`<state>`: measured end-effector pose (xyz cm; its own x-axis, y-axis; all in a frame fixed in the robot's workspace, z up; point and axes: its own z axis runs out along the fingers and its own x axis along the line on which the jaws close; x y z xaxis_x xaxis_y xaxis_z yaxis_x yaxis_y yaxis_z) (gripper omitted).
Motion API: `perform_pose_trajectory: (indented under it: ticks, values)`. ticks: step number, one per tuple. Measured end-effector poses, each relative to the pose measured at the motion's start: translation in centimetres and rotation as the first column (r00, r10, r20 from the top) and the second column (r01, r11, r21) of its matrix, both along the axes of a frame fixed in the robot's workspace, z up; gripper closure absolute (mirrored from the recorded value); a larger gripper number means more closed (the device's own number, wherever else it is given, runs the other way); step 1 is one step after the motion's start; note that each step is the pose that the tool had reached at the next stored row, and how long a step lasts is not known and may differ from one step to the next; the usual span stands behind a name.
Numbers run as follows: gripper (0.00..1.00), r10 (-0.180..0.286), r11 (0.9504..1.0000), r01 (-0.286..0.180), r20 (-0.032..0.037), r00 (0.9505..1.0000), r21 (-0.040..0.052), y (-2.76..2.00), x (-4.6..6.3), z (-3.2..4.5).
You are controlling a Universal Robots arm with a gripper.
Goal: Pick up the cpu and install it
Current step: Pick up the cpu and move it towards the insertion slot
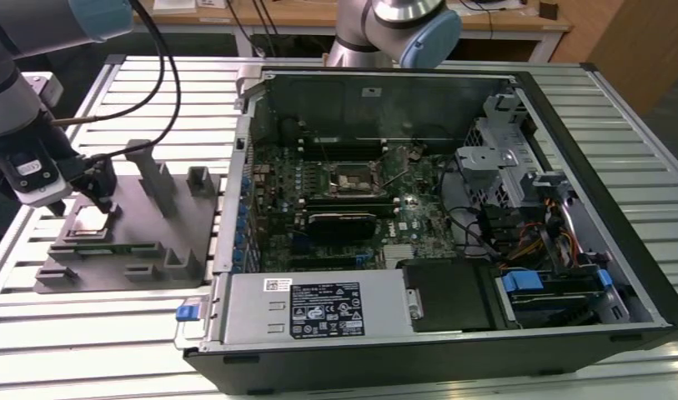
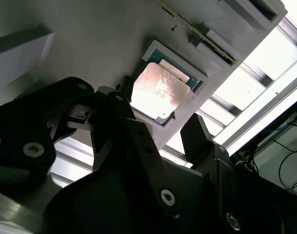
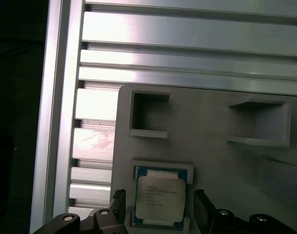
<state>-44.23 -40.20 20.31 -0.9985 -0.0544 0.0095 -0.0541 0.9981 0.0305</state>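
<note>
The cpu (image 1: 91,218) is a small square chip with a pale metal top. It lies flat in a recess of the grey plastic block (image 1: 128,250), at the exterior view's left. My gripper (image 1: 86,200) hangs just above it, open. In both wrist views the two dark fingers (image 3: 118,204) (image 2: 195,134) stand on either side of the cpu (image 3: 159,197) (image 2: 156,90), with a small gap on each side. The green motherboard's socket (image 1: 354,179) sits in the middle of the open computer case (image 1: 605,217).
The grey block carries upright slotted posts (image 1: 149,171) close beside my gripper. The open case wall (image 1: 236,167) rises right of the block. A second arm's base (image 1: 400,25) stands behind the case. The table is ribbed aluminium (image 1: 105,342).
</note>
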Motion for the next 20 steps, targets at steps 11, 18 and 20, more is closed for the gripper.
perform_pose_trajectory:
  ticks: [11,18,20]
  values:
    - [0.34,-0.005,1.0,0.005,0.0002,1.0,-0.0001,0.0,0.0,-1.07]
    - [0.34,-0.02,0.9998,0.02,0.0002,0.9998,-0.001,0.0,0.0,-1.5]
    - [0.34,-0.025,0.9997,0.025,0.0001,0.9997,-0.001,0.0,0.0,-1.57]
